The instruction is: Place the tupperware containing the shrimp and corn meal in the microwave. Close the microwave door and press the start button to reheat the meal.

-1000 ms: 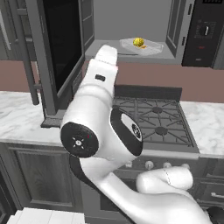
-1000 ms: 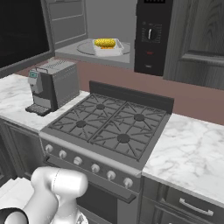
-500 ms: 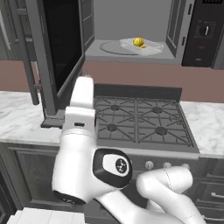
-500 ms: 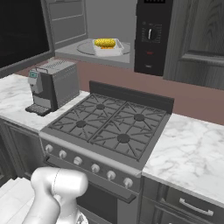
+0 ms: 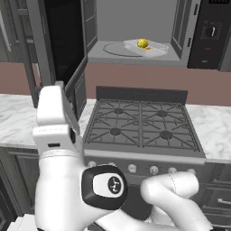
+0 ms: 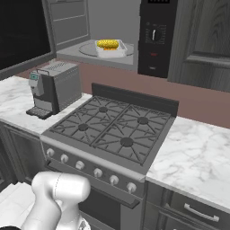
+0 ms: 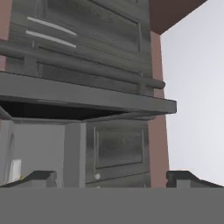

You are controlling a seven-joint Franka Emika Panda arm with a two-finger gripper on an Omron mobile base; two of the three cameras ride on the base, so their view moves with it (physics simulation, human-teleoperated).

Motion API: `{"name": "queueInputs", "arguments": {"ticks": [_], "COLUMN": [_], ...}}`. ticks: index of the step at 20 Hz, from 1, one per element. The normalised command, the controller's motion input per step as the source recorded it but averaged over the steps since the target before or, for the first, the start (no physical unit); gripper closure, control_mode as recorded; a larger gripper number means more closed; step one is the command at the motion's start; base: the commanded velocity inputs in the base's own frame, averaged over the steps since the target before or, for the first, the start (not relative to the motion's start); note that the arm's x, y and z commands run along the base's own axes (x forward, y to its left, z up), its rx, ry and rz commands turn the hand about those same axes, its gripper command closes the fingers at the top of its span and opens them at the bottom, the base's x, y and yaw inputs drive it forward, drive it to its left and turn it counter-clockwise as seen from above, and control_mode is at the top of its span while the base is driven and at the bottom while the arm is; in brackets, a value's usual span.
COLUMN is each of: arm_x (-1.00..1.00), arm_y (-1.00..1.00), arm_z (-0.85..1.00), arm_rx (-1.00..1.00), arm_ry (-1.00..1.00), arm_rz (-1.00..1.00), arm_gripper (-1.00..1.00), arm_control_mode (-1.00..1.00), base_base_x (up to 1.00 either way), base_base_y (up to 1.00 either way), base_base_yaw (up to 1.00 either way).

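One tupperware [image 5: 146,47] sits inside one microwave [image 5: 135,53], door [image 5: 67,49] open.

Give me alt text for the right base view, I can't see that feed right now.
The tupperware holding the shrimp and corn meal sits on the turntable inside the open microwave, above a gas stove. The microwave door hangs open at upper left, and a coffee machine stands on the marble counter left of the stove.

- Home kitchen, rendered.
- Gas stove [image 6: 112,130] set between marble counters [image 6: 197,157].
- Open microwave [image 5: 135,34] above, dark grey cabinets [image 6: 202,36], coffee machine [image 6: 56,87].
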Motion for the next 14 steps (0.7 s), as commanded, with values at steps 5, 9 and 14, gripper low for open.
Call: {"name": "queueInputs", "arguments": {"ticks": [5,9,14], "arm_x": [-0.15,0.09,0.35], "arm_y": [0.61,0.38,0.32], "arm_z": [-0.05,-0.32,-0.36], "arm_rx": [-0.06,-0.05,-0.06], "arm_ry": [0.03,0.05,0.06], "arm_rz": [0.0,0.0,-0.03], "arm_gripper": [-1.0,-1.0,-1.0], "arm_control_mode": [-1.0,-1.0,-1.0], "base_base_x": [0.0,0.0,0.0], "base_base_y": [0.0,0.0,0.0], "base_base_yaw": [0.0,0.0,0.0]}}
